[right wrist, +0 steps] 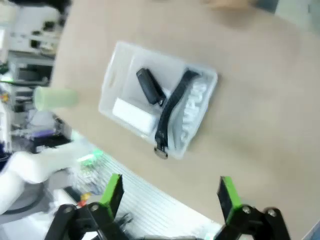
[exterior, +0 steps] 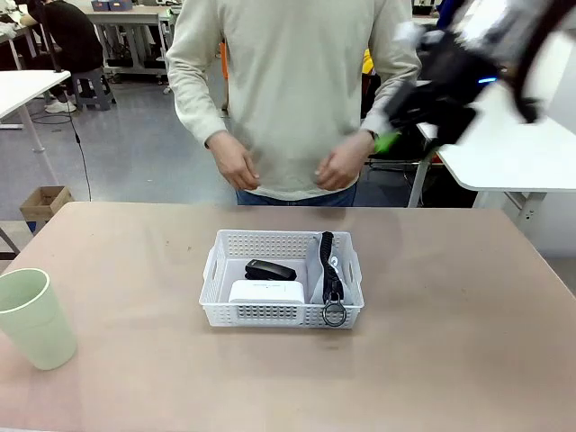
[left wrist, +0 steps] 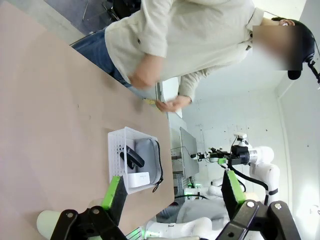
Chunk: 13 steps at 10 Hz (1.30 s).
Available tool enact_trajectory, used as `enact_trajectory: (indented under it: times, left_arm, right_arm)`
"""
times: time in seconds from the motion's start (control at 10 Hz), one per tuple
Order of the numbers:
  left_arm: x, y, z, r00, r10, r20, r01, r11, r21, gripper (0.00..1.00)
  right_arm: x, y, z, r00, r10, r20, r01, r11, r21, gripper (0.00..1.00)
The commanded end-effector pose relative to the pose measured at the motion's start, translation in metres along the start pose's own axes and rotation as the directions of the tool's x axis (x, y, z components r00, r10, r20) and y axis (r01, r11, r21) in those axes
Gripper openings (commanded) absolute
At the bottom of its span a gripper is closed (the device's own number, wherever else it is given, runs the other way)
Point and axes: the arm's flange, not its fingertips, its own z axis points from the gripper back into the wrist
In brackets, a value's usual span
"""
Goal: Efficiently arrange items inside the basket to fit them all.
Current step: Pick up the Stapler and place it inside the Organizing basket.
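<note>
- Across the pale brown table (exterior: 450, 360): four items counted, three packed, one loose.
- Shallow white plastic basket with lattice sides (exterior: 270, 241): sits mid-table.
- Right gripper (right wrist: 170, 196): raised high above the table, jaws spread, holding nothing.
- Left gripper (left wrist: 172, 192): likewise aloft, jaws wide, empty.
- Grey zip pouch lettered "CAMPUS" (exterior: 316, 274): stands on edge against the basket's right end, with its black strap and ring (exterior: 328, 265) draped over the near rim.
- Pale green plastic cup (exterior: 34, 319): upright near the table's near left corner, well apart from the basket. Judged the step in hand: fetch it; the left arm is nearer.
- Small white rectangular box (exterior: 265, 292): flat against the near wall.
- Black stapler (exterior: 270, 270): just behind the box. Bare floor shows by the far wall; judged tight, so the next move calls for an upright, careful set-down of the cup there.
</note>
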Motion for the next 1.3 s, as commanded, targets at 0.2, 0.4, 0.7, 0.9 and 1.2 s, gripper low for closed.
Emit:
enact_trajectory:
  times: [0.2, 0.4, 0.7, 0.9, 1.2]
  left_arm:
    - [0.001, -0.001, -0.001, 1.000, -0.017, 0.008, 0.017, 1.000, -0.026, 1.00]
    - [0.001, -0.001, -0.001, 1.000, -0.017, 0.008, 0.017, 1.000, -0.026, 1.00]
    - [0.001, -0.001, -0.001, 1.000, -0.017, 0.008, 0.017, 1.000, -0.026, 1.00]
    - [0.001, -0.001, -0.001, 1.000, -0.017, 0.008, 0.017, 1.000, -0.026, 1.00]
    - [0.001, -0.001, -0.001, 1.000, -0.017, 0.008, 0.017, 1.000, -0.026, 1.00]
  right_arm:
    - [-0.037, -0.204, 0.041, 0.946, -0.323, -0.039, 0.297, 0.812, 0.503, 1.00]
    - [-0.059, -0.284, 0.037, 0.895, -0.439, -0.077, 0.382, 0.667, 0.640, 1.00]
    - [-0.068, -0.346, -0.003, 0.873, -0.460, -0.160, 0.440, 0.605, 0.663, 1.00]
    - [-0.067, -0.356, -0.022, 0.870, -0.454, -0.192, 0.465, 0.629, 0.623, 1.00]
    - [-0.079, -0.354, -0.020, 0.849, -0.494, -0.188, 0.485, 0.587, 0.648, 1.00]
